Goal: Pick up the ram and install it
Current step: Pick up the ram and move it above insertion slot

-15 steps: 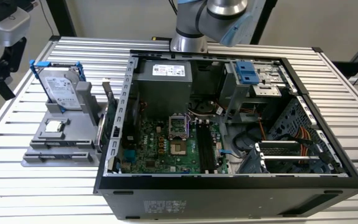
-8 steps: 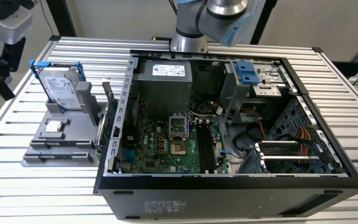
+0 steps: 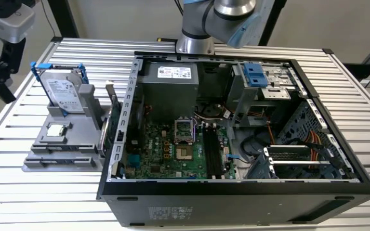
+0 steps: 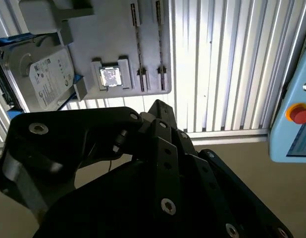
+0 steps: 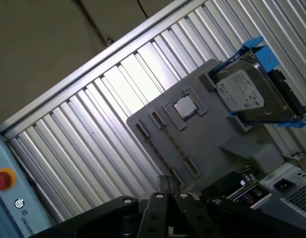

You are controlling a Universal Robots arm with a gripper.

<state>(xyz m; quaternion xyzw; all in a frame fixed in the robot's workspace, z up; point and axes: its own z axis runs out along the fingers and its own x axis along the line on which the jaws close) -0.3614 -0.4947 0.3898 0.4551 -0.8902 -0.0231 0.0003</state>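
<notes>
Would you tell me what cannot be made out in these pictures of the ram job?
- The ram: exterior view, in the two long slots at the front of the gray holder; chips and label too small to tell.
- The arm: exterior view, cut off by the top edge.
- The table beside the holder: second wrist view, much hidden by the gripper and its dark body.

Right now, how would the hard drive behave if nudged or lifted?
The hard drive looks like a rigid metal box, so probably stiff and heavy for its size. It stands on edge in the gray stand, so a push up high might tip it. Its smooth casing may be slippery.
</notes>
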